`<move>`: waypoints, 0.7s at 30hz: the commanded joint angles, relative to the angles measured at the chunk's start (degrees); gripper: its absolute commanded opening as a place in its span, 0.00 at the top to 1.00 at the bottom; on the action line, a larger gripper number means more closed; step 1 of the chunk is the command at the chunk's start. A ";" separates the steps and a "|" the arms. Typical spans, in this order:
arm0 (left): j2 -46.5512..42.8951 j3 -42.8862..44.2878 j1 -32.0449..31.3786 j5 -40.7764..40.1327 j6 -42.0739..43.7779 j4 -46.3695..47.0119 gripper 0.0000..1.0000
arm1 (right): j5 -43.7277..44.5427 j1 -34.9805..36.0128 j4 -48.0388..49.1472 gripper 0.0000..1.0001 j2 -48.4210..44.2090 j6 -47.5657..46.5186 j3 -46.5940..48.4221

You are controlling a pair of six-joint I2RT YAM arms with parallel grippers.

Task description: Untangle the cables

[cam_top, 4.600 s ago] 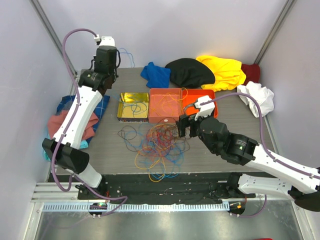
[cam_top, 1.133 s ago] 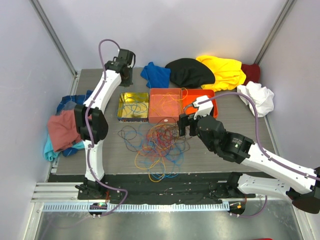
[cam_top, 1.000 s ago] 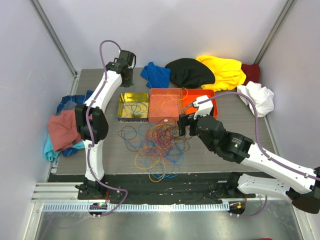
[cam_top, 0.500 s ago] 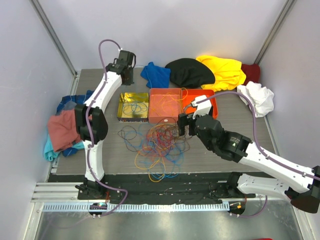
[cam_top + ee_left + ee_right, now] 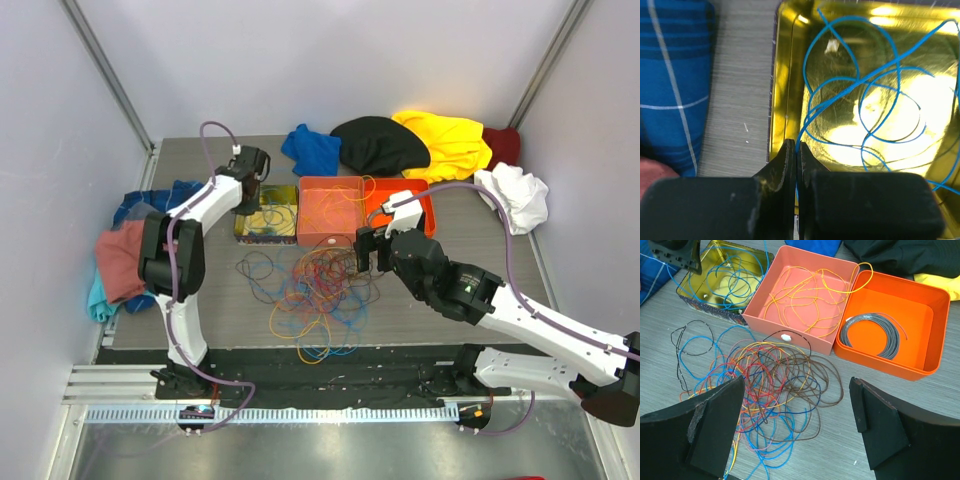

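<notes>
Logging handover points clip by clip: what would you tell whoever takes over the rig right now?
Left gripper: shut, pinching a blue cable at the gold tin.
Right gripper: open, empty, above the tangle.
Done: other blue cables lie in the gold tin, orange and yellow cables in the pink box.
Left: drop the held cable into the tin, then sort the tangle of red, blue, orange and dark loops lying on the table in front of the boxes.
</notes>
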 commanded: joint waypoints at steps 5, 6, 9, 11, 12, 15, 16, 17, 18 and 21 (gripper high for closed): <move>-5.21 3.75 -0.56 -3.47 -0.27 4.21 0.81 | -0.38 -0.30 1.28 0.05 -0.29 0.84 0.12; -5.39 3.75 -0.73 -3.91 -0.27 4.12 0.74 | -0.29 -0.22 1.28 0.05 -0.46 0.84 0.03; -6.36 3.57 -1.00 -4.97 -0.27 3.42 0.62 | -0.20 -0.21 1.36 0.05 -0.29 0.58 0.12; -7.06 2.96 -1.09 -5.41 -0.18 3.24 0.60 | -0.20 -0.21 1.28 0.05 -0.29 0.58 0.21; -7.23 2.70 -1.09 -5.59 -0.18 3.07 0.60 | -0.20 -0.30 1.28 0.05 -0.20 0.49 0.12; -7.94 1.55 -1.17 -6.20 -0.01 2.98 0.47 | -0.38 -0.30 1.45 0.05 -0.03 0.58 0.12; -7.94 1.55 -1.17 -6.90 -0.01 2.72 0.32 | -0.38 -0.30 1.37 0.05 -0.11 0.58 0.03; -7.94 1.64 -1.17 -7.17 0.34 2.37 0.01 | -0.38 -0.22 1.36 0.05 -0.11 0.58 0.12; -7.94 1.99 -1.26 -7.34 0.69 2.19 0.00 | -0.38 -0.30 1.36 0.05 -0.11 0.67 0.12; -7.94 2.69 -1.79 -8.75 2.01 0.44 0.00 | -0.38 -0.30 1.36 0.05 -0.20 0.49 0.03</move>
